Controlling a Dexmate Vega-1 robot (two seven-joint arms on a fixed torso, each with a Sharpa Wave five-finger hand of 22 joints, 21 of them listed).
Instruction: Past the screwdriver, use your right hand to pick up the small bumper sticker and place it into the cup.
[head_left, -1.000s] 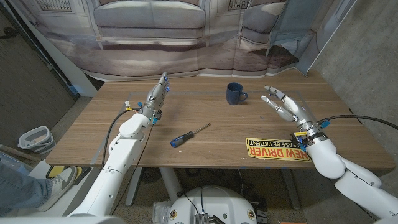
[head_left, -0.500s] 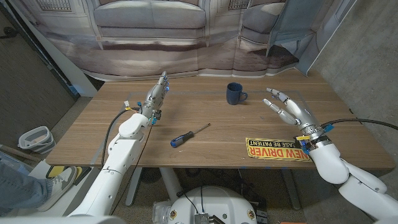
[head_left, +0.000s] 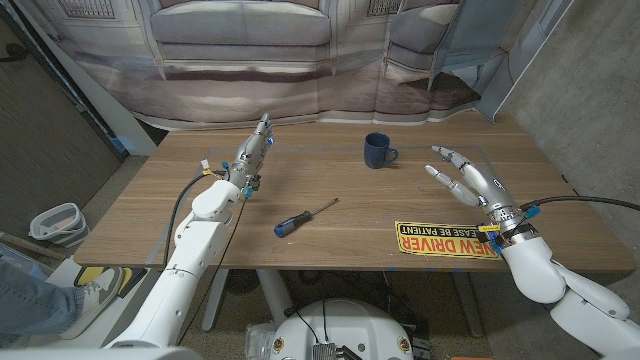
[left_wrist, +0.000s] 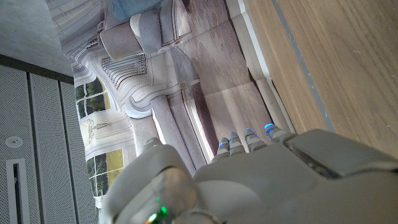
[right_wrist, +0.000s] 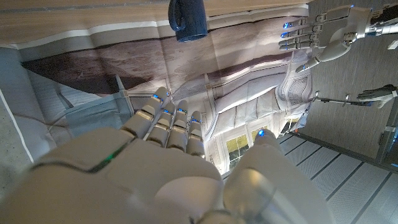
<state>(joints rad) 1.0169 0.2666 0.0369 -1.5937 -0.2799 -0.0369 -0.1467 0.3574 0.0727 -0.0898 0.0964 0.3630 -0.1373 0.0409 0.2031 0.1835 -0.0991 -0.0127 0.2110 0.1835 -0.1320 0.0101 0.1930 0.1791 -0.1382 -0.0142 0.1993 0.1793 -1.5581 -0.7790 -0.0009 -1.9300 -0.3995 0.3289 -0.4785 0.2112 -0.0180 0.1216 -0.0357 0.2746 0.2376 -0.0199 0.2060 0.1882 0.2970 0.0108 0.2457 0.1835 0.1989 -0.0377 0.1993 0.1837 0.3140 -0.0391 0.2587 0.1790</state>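
Observation:
A yellow and black bumper sticker (head_left: 443, 240) reading NEW DRIVER lies flat near the table's front edge, right of centre. The screwdriver (head_left: 303, 217), blue-handled, lies at the middle of the table. Further back stands a dark blue cup (head_left: 377, 150), which the right wrist view also shows as the cup (right_wrist: 188, 17). My right hand (head_left: 470, 180) hovers just beyond the sticker's right end, fingers spread and holding nothing; its wrist crosses the sticker's corner. My left hand (head_left: 252, 152) stays at the far left of the table with straight fingers and nothing in it.
The wooden table (head_left: 330, 185) ends close behind the cup, with a printed backdrop (head_left: 300, 60) beyond it. A grey wall (head_left: 585, 80) stands to the right. A white bin (head_left: 55, 222) sits on the floor at the left.
My right hand has drifted a little to the right and back toward the table's front edge, fingers still spread. The left hand, sticker, cup and screwdriver have not moved.

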